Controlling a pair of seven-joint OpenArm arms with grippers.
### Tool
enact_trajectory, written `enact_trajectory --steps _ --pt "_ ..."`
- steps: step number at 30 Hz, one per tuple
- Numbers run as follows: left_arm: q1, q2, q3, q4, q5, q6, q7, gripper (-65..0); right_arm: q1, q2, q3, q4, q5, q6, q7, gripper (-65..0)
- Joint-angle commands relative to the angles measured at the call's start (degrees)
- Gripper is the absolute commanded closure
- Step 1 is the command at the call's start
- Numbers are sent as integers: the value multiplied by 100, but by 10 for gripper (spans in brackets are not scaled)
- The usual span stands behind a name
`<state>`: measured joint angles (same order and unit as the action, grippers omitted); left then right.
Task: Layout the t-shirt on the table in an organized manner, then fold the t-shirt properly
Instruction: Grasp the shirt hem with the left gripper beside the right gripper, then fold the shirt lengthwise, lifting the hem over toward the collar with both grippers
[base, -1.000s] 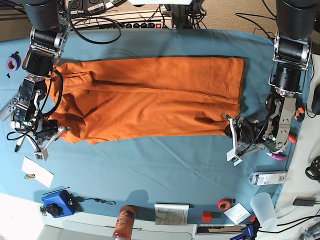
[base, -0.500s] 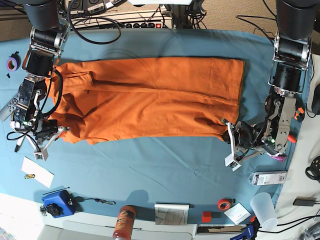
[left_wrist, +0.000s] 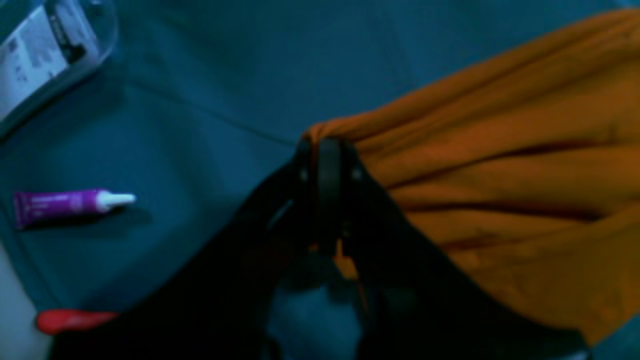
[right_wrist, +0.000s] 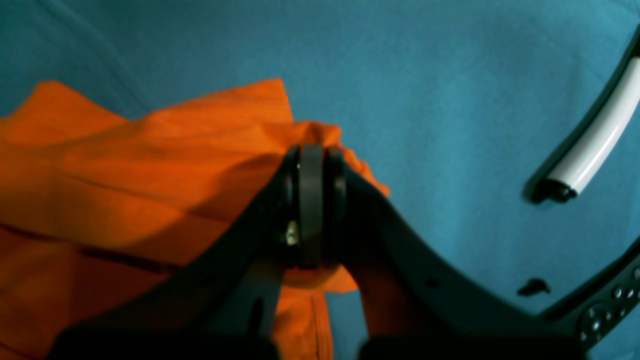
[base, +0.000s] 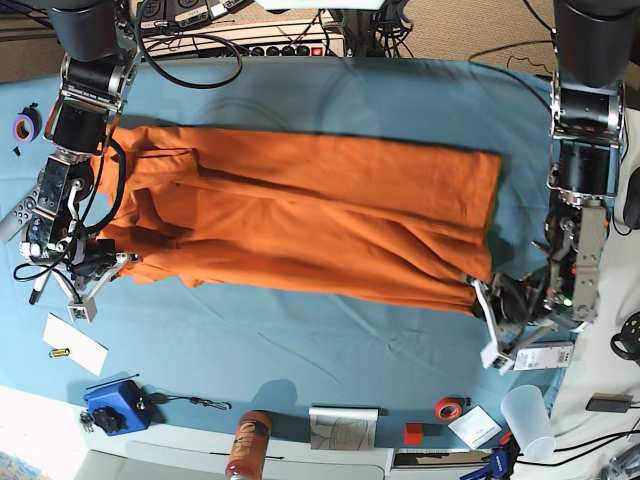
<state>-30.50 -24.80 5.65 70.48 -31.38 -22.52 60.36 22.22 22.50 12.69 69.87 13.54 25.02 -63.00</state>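
Note:
The orange t-shirt (base: 300, 220) lies stretched lengthwise across the teal table (base: 330, 340), folded along its length, sleeves at the base view's left. My left gripper (base: 483, 298) is shut on the shirt's near right corner. In the left wrist view the left gripper (left_wrist: 322, 150) pinches a bunched tip of the t-shirt (left_wrist: 500, 165), lifted off the table (left_wrist: 210, 75). My right gripper (base: 112, 262) is shut on the near left corner. The right wrist view shows the right gripper (right_wrist: 312, 155) clamped on a fold of the t-shirt (right_wrist: 125, 165).
A purple tube (left_wrist: 70, 202) and a plastic package (base: 545, 357) lie by the left gripper. Along the front edge are a clear cup (base: 527, 418), a red tape roll (base: 450, 407), an orange bottle (base: 248, 445), a blue box (base: 112, 405) and a white card (base: 75, 345).
My left gripper has drawn the shirt's near right corner toward the front and to the right, so the shirt's right end now slants. The right arm has stayed still.

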Motion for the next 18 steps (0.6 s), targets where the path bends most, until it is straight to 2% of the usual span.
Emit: enact_trajectory --steps 1,3,6,8,11,15,18 --pt "-173 -68 -59 96 -94 -26 15 0 160 101 24 101 33 -15 83 0" --pt "-138 -61 -59 94 -162 -177 66 0 160 101 22 101 35 -15 83 0" --pt "-37 -61 -59 94 -284 -216 -15 -27 160 101 24 101 35 -15 83 0" --pt "7 -63 -59 94 -295 -214 2 0 157 101 24 101 33 -15 79 0" --pt "2 -63 -59 94 -321 -208 240 0 160 118 24 103 35 -15 81 0" --pt "4 -92 -59 96 -673 208 809 0 68 225 221 350 162 37 61 0" --pt "4 -92 -59 96 -682 221 1143 0 -111 221 592 789 575 315 -111 0"
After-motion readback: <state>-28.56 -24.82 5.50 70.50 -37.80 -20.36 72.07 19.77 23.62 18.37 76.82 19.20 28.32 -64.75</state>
